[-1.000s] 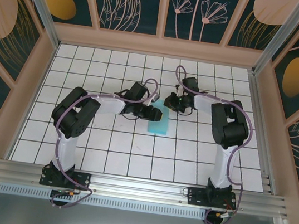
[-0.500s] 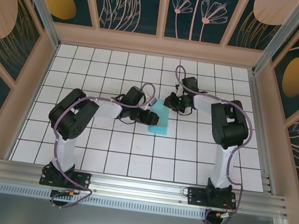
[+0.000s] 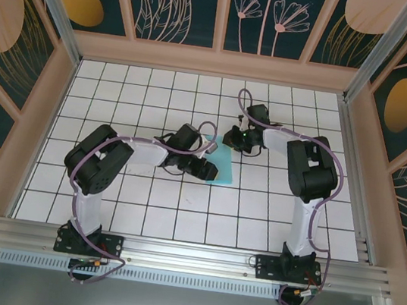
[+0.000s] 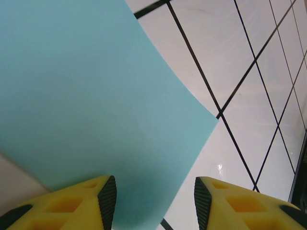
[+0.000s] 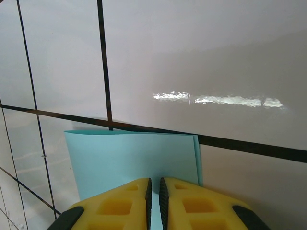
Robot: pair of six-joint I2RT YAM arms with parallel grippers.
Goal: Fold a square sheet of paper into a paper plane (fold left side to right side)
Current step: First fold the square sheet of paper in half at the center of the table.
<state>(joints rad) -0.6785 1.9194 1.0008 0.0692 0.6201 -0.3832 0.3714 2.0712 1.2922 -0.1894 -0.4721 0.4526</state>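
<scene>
Top external view: paper (image 3: 225,170), long axis running near to far, lies under my open left end effector (image 3: 202,169); my closed right end effector (image 3: 234,139) rests on its far edge.

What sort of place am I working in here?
Likely a robotics lab test cell: a white grid-tiled table, floral wall panels boxing it in, and an aluminium rail along the near edge.

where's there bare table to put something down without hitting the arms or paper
Bare tiles: the back-left rows along the rear wall, the left side beyond the left arm, and the near strip between the arm bases. Crowded: mid-table, where the left fingers and right fingers hang over the paper.
</scene>
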